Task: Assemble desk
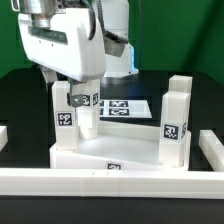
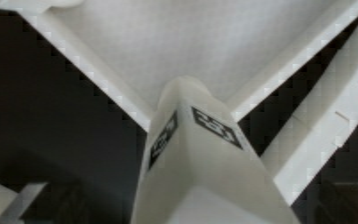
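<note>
Your desk slab [image 1: 110,158] lies flat on the black worktop [image 1: 20,100] against the front rail [image 1: 110,182], with 4 legs upright in its corner sockets — the tallest [image 1: 178,118] stands at the exterior view's right. The pincer [image 1: 78,98] hangs over a leg [image 1: 66,108] at the exterior view's left with its fingers spread, gripping nothing — the marker board [image 1: 125,107] lies behind.

The arm's white body [image 1: 60,45] runs off the top of the exterior view and leaves most of the leg [image 1: 66,110] under it in view. The marker board [image 1: 128,106] is half hidden behind the legs. Wrist view is blurry, and the leg [image 2: 202,160] there runs off the frame edge.
</note>
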